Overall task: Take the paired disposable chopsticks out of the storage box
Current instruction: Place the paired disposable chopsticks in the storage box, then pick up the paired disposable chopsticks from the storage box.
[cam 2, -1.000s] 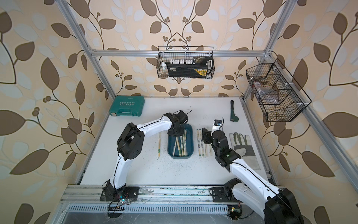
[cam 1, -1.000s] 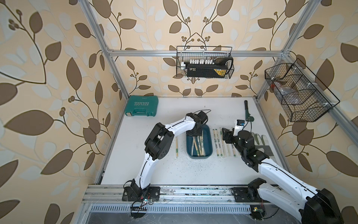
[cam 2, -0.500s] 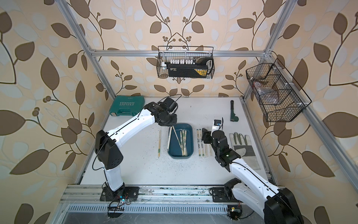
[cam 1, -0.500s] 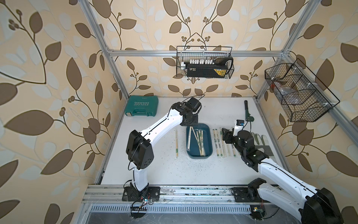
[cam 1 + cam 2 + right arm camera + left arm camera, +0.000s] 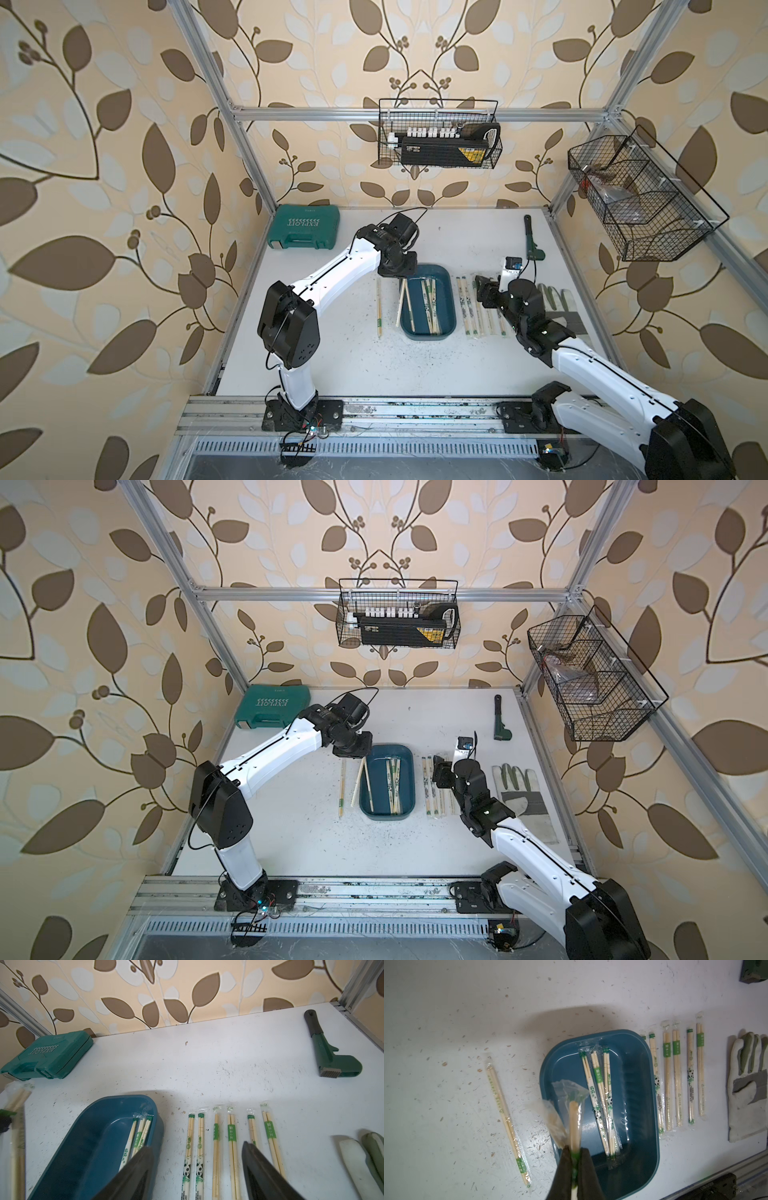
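I see my white, speckled worktop (image 5: 332,365) carrying the teal box (image 5: 645,1095) at centre, six sleeved chopstick pairs (image 5: 677,1084) in a row just right of it, one pair (image 5: 505,1118) left of it, a glove (image 5: 517,781) farther right, and a green wrench (image 5: 324,1051) and case (image 5: 303,227) toward the back.
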